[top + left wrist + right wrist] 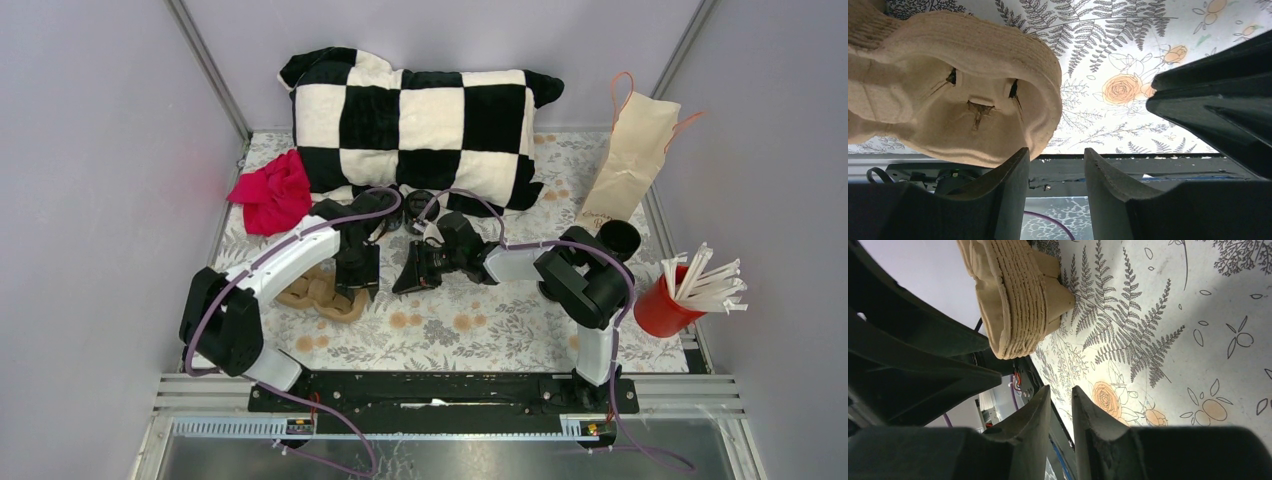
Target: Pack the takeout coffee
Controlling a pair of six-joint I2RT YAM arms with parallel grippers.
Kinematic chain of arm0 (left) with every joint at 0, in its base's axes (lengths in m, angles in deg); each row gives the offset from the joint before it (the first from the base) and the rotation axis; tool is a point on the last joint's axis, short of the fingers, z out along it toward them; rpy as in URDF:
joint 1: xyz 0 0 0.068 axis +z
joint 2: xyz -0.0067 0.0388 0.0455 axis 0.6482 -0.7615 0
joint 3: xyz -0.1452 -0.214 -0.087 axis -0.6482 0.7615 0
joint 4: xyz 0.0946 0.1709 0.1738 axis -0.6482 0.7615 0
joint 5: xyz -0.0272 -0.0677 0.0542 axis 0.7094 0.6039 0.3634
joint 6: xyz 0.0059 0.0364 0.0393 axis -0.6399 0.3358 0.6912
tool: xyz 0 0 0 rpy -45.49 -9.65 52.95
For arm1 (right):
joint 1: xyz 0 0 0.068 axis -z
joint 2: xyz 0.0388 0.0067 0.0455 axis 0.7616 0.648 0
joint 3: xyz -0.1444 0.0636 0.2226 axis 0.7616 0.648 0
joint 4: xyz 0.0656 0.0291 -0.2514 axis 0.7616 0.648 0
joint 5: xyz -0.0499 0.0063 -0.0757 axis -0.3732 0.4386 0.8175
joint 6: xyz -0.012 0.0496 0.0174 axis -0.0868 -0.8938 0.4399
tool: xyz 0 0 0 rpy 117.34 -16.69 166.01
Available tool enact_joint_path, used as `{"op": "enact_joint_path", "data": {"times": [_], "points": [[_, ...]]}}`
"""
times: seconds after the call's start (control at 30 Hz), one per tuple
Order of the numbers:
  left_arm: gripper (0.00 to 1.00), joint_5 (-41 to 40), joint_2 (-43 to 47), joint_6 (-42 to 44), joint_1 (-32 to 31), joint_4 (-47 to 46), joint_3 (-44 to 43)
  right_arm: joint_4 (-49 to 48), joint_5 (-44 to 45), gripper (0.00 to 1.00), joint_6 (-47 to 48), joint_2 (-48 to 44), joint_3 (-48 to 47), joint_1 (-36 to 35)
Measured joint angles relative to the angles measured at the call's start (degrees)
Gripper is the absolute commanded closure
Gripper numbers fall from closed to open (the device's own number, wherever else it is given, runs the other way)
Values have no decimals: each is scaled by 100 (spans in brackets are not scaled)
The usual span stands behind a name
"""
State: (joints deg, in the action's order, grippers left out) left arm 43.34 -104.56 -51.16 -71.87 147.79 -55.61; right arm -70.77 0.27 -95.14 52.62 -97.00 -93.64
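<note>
Two arms: both are reaching inward and low over the flowered cloth (1108, 55), and their wrists are meeting mid-table.
Room: bare cloth is lying ahead of both jaws, and the checked pillow (420, 120) is closing off the far side.
Left gripper (1055, 155): its jaws are standing partly apart and gripping nothing. The cardboard tray (963, 90) is sitting just beside one finger.
Right gripper (1060, 390): its jaws are showing a narrow, empty gap, with the tray lying ahead and apart.
Coffee cup (618, 238): one is standing well right of the right jaws, beside the paper bag (632, 160). Another is standing just in front of the checked pillow.

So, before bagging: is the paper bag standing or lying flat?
Standing: the bag rests on its bottom edge, leaning back against the right wall.
</note>
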Motion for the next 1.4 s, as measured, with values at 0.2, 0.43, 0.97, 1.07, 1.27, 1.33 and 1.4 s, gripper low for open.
{"op": "enact_joint_path", "data": {"times": [0.2,0.43,0.97,1.07,1.27,1.33,1.4], "points": [[50,-2,-149,136,39,-155,168,0,-7,73,4,0,0,0],[51,-20,-372,227,223,-295,186,0,-7,74,4,0,-2,-37],[56,28,-361,417,483,-426,308,63,-11,74,44,7,-232,-208],[56,31,-341,435,483,-396,308,66,-13,75,44,44,-273,-210],[63,96,-157,507,649,-304,308,87,-20,75,46,79,-299,-210],[64,149,-107,527,715,-310,313,96,-24,75,48,85,-323,-210],[65,199,-90,546,750,-321,328,111,-26,75,50,129,-391,-212]]}}
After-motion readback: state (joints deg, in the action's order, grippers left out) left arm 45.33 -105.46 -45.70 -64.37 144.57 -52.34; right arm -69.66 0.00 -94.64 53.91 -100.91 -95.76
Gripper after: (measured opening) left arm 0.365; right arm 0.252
